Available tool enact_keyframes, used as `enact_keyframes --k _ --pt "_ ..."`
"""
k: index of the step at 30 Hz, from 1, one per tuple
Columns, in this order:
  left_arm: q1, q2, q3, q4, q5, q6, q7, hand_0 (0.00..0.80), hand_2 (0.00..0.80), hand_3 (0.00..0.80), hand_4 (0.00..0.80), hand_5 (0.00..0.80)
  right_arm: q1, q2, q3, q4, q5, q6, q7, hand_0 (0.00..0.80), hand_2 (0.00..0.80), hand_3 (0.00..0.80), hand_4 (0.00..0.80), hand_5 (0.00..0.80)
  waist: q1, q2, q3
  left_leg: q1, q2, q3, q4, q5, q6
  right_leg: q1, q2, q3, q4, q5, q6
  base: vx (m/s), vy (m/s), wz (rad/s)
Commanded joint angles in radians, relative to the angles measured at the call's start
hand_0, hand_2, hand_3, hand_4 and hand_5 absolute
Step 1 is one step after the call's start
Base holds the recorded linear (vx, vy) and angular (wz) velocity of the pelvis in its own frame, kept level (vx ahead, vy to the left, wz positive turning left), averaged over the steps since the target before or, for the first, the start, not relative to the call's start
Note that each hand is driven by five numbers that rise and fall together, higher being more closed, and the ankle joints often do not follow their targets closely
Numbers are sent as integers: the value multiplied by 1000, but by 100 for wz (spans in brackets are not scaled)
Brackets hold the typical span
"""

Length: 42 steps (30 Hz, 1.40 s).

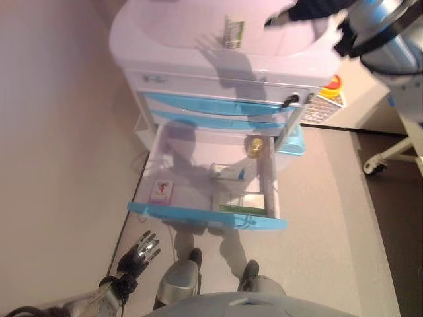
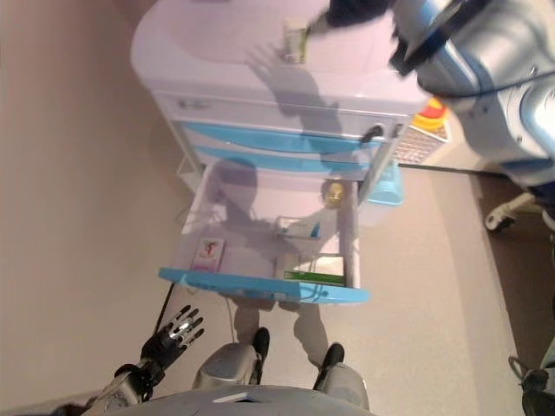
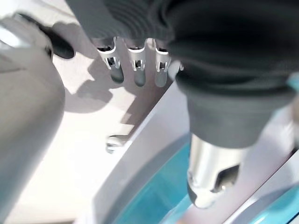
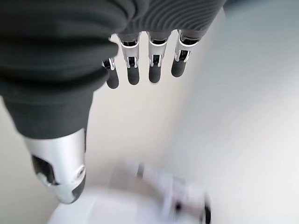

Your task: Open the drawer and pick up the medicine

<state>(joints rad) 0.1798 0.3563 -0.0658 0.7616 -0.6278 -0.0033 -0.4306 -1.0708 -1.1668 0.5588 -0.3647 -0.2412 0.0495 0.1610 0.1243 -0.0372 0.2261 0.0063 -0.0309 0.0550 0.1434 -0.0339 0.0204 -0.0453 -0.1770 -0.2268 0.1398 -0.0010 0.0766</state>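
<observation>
**Drawer open, both hands empty**

Drawer (image 1: 205, 216) first: I see the lowest one of the cart (image 1: 198, 63) pulled out towards the robot, its blue front at the near edge. Above it, 2 blue-fronted drawers (image 1: 218, 105) sit closed.

Inside the open drawer I count 4 things. A flat pink-printed packet (image 1: 161, 190) lies in the front left corner. A white box with a blue mark (image 1: 228, 172) lies near the middle. A small yellow bottle (image 1: 254, 146) stands in the back right corner. A green-edged box (image 1: 243, 203) lies in the front right corner, against the drawer front. I cannot tell from these views what any of them contains.

On the cart top, a small green and white medicine box (image 1: 233, 32) stands near the middle, well back from the front edge. Nothing touches it.

My right hand (image 4: 133, 70) is raised over the cart top, towards its right edge, beside that box but apart from it. Its wrist view shows the fingers straight and spread, the thumb out to the side, with nothing between them.

My left hand (image 1: 139, 254) hangs low over the floor, in front of the drawer's front left corner and clear of it. Its fingers are straight and fanned out, holding nothing.

A light blue bin (image 1: 294, 142) hangs on the cart's right side.
</observation>
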Motion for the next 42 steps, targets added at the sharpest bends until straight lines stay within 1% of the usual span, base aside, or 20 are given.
enact_keyframes --k 1,2,3,4,5,7,9,10,12,14,16,17,21,23,27,32,34,36,39,42 --pt "-7 49 -72 58 184 -9 54 0 0 0 0 0 108 -48 -80 -41 299 15 247 0 0 0 0 0 -36 39 -33 -8 -12 20 -27 -81 10 21 -13 -7 128 -107 47 -32 -24 -49" --pt "-19 56 -82 70 200 -19 53 0 0 0 0 0 156 -39 -108 -57 324 21 278 0 0 0 0 0 -42 37 -32 -4 -10 26 -30 -81 9 20 -12 -3 128 -105 48 -30 -34 -55" --pt "-36 62 -94 85 221 -8 44 0 0 0 0 0 210 -28 -130 -71 379 34 318 0 0 0 0 0 -56 37 -31 1 -7 36 -35 -81 8 18 -11 3 127 -102 49 -31 -38 -64" --pt "-65 61 -116 116 243 29 56 0 0 0 0 0 291 -11 -153 -87 430 52 350 0 0 0 0 0 -80 41 -28 6 -2 51 -35 -83 8 17 -10 12 124 -102 49 -29 -37 -57" --pt "-77 63 -126 128 244 28 64 0 0 0 0 0 322 1 -169 -91 431 55 356 0 0 0 0 0 -84 40 -27 7 -1 56 -35 -83 7 16 -9 16 123 -101 49 -30 -35 -37" --pt "-125 62 -168 195 296 20 89 0 0 0 0 0 414 41 -203 -86 483 45 412 0 0 0 0 0 -115 41 -19 11 3 74 -32 -86 7 13 -6 27 123 -99 50 -25 -37 -22" --pt "-147 67 -193 229 351 -14 113 0 0 0 0 0 470 47 -223 -96 478 19 477 0 0 0 0 0 -133 40 -13 12 4 81 -30 -89 6 9 -1 38 123 -103 49 -23 -44 -23" --pt "-163 70 -205 242 383 -10 135 0 0 0 0 0 500 38 -231 -106 491 25 540 0 0 0 0 0 -144 39 -10 13 5 87 -29 -89 6 4 2 44 127 -103 50 -33 -45 -11" --pt "-188 81 -221 257 432 -7 148 0 0 0 0 0 550 7 -245 -146 469 -34 601 0 0 0 0 0 -164 35 1 10 4 98 -21 -94 7 -9 4 57 137 -103 51 -40 -32 -12" --pt "-215 92 -257 276 511 -19 186 0 0 0 0 0 589 -45 -255 -176 478 -43 679 0 0 0 0 0 -187 34 16 6 4 109 -13 -99 10 -23 8 69 149 -106 51 -47 -11 -17" --pt "-238 113 -298 282 584 -42 223 0 0 0 0 0 620 -86 -264 -181 490 -11 747 0 0 0 0 0 -209 33 30 1 5 119 -3 -102 8 -37 11 83 162 -107 50 -52 7 -11" --pt "-254 122 -313 282 614 -48 237 0 0 0 0 0 641 -100 -265 -180 477 -15 775 0 0 0 0 0 -221 33 39 0 6 124 0 -102 8 -44 13 91 167 -105 51 -52 22 -10" --pt "-311 167 -367 268 654 -55 291 0 0 0 0 0 753 -123 -279 -140 445 72 909 0 0 0 0 0 -262 39 70 -4 9 145 12 -105 6 -64 13 117 173 -99 52 -36 56 -20" --pt "-345 188 -377 264 658 -52 322 0 0 0 0 0 810 -103 -287 -83 447 121 917 0 0 0 0 0 -275 46 83 -5 9 153 22 -109 6 -67 9 124 174 -100 49 4 102 -15" --pt "-423 225 -373 289 654 -51 398 0 0 0 0 0 890 -27 -288 69 445 124 947 0 0 0 0 0 -299 57 115 -19 7 165 48 -115 2 -84 0 132 185 -103 43 -19 104 -6" --pt "-489 276 -330 341 615 -84 427 0 0 0 0 0 945 34 -286 172 484 160 950 0 0 0 0 0 -320 61 145 -43 5 176 80 -120 -6 -104 -3 143 189 -110 36 -23 96 -10" --pt "-509 297 -314 344 590 -85 436 0 0 0 0 0 983 64 -290 235 446 159 938 0 0 0 0 0 -331 65 155 -47 4 185 87 -123 -8 -113 -4 151 194 -110 37 -4 118 -10" --pt "-526 320 -306 349 577 -90 449 0 0 0 0 0 1020 80 -291 306 457 140 929 0 0 0 0 0 -338 67 166 -52 4 188 94 -125 -8 -120 -3 159 194 -111 38 -7 98 -5" --pt "-554 350 -300 353 561 -97 469 0 0 0 0 0 1051 95 -291 401 471 81 901 0 0 0 0 0 -342 64 184 -71 5 191 113 -129 -7 -139 -3 165 204 -113 35 -52 76 -9" --pt "-603 384 -283 383 524 -93 476 0 0 0 0 0 1067 116 -290 471 510 51 865 0 0 0 0 0 -353 63 210 -95 5 195 135 -132 -8 -165 -1 174 222 -118 31 -64 98 -11"
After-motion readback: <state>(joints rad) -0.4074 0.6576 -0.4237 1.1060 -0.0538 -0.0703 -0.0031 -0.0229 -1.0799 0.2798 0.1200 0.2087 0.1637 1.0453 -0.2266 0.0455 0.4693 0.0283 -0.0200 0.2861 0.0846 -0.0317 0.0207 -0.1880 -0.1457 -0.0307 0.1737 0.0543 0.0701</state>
